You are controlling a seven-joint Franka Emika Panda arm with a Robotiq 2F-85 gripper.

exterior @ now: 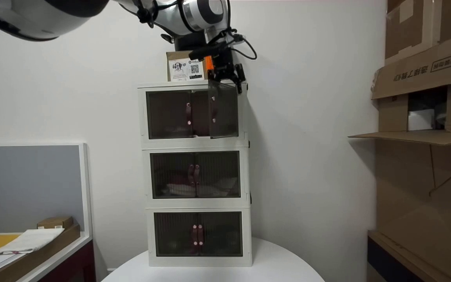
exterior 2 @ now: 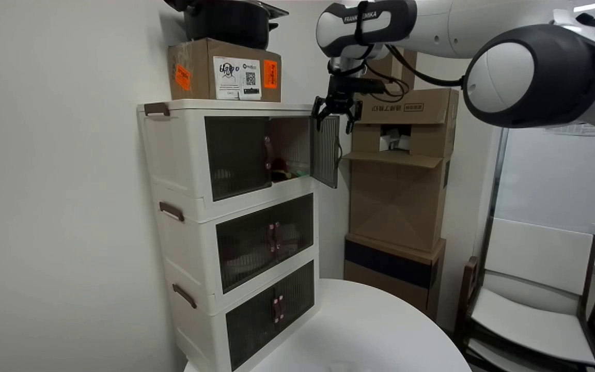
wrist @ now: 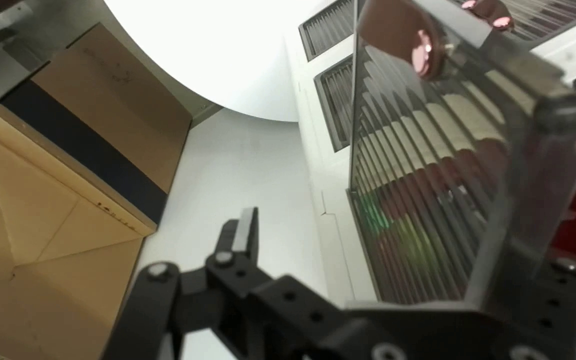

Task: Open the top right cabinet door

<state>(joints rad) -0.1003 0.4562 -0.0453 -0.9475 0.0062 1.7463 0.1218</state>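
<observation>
In an exterior view, see left panel [exterior 2: 238, 157] shut at ten o'clock, then door [exterior 2: 325, 152] swung well out at one, and by its top edge gripper [exterior 2: 334, 126] with jaws apart, seemingly astride, though impossible to tell if touching. Beware of dragging door shut by moving toward nine and catching that edge; better lift toward twelve, or push free edge toward three, with carton [exterior: 413, 172] well apart there in an exterior view.

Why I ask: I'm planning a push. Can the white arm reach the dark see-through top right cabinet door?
Probably yes: the open black gripper hangs right by the door; nothing visible blocks it.
</observation>
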